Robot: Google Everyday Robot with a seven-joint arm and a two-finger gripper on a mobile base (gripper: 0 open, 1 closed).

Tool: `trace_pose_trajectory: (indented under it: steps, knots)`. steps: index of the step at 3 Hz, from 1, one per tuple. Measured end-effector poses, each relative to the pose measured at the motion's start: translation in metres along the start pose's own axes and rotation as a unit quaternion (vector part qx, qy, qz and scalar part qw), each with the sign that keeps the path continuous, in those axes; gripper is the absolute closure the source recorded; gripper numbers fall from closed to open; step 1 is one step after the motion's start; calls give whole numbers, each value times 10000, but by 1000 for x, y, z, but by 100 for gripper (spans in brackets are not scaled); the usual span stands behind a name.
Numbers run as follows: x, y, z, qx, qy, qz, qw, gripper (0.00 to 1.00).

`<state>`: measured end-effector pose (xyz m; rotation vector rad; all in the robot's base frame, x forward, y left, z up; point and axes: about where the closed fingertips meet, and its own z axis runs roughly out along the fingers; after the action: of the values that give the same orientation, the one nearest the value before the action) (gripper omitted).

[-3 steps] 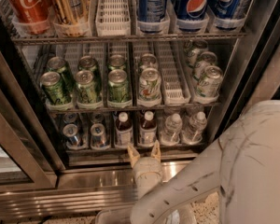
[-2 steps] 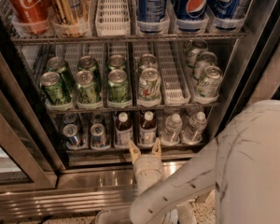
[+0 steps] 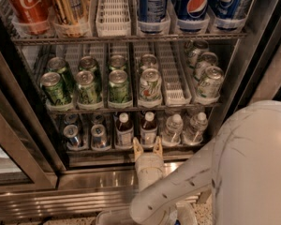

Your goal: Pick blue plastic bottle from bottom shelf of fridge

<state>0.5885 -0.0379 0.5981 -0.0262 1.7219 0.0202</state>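
Two blue plastic bottles with white caps, dark liquid and pale labels stand side by side on the bottom shelf [image 3: 131,150] of the fridge [image 3: 23,139], one on the left [image 3: 124,129] and one on the right [image 3: 149,128]. My gripper [image 3: 147,145] is open, its two tan fingers pointing up at the shelf's front rail, just below the right bottle. Nothing is between the fingers. The white arm comes in from the lower right.
Silver cans [image 3: 71,134] stand left of the bottles, clear water bottles [image 3: 172,128] right of them. Green cans [image 3: 88,86] fill the rack above; cola cans [image 3: 28,3] and Pepsi cans [image 3: 196,3] are on top. A dark door frame [image 3: 14,125] flanks the left.
The gripper has edged slightly forward toward the shelf's front rail; otherwise nothing has visibly changed.
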Motion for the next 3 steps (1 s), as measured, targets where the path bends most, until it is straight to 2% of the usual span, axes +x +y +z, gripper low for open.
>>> trace_pose_trajectory:
  steps: [2,3]
  knots:
    - [1,-9,13,205,0,81,9998,37]
    - [0,-9,21,274,-11,161,9995,34]
